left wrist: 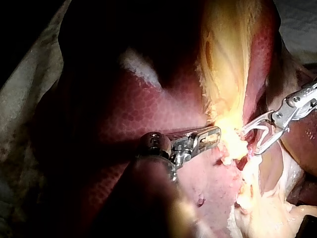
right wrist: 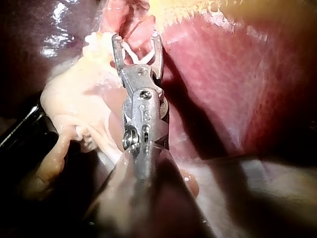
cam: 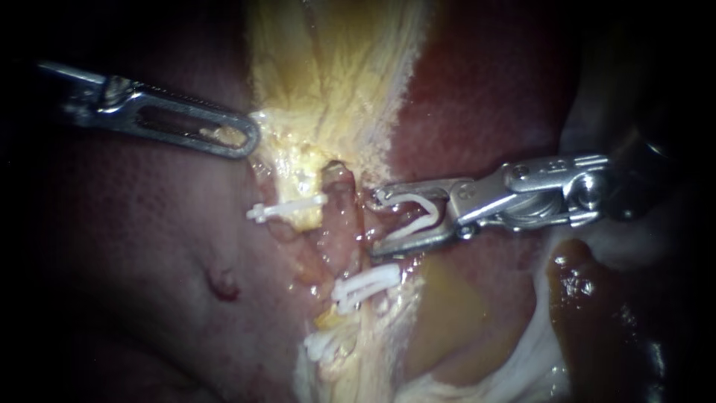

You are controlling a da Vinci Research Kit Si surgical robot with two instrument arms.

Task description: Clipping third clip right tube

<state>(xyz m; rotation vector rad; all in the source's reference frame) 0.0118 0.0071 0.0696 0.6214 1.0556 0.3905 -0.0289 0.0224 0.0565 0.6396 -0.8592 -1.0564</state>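
My right instrument (cam: 375,224) comes in from the right. Its jaws stand wide apart and hold an open white clip (cam: 414,216) between them. The clip's mouth faces a pink tube (cam: 339,198) and its tips lie just right of that tube. The right wrist view shows the same clip (right wrist: 133,52) in the jaws (right wrist: 137,42), against pink tissue. Three white clips sit around the tube: one (cam: 287,209) to its left, two lower down (cam: 365,287) (cam: 328,345). My left instrument (cam: 250,138) grips the edge of yellowish tissue (cam: 328,75), as the left wrist view (left wrist: 212,135) also shows.
Dark red liver (cam: 134,246) fills the left, with a small red spot (cam: 224,285) on it. More liver (cam: 485,97) lies behind my right instrument. A brown glistening lump (cam: 589,291) and pale white tissue (cam: 537,351) sit at the lower right.
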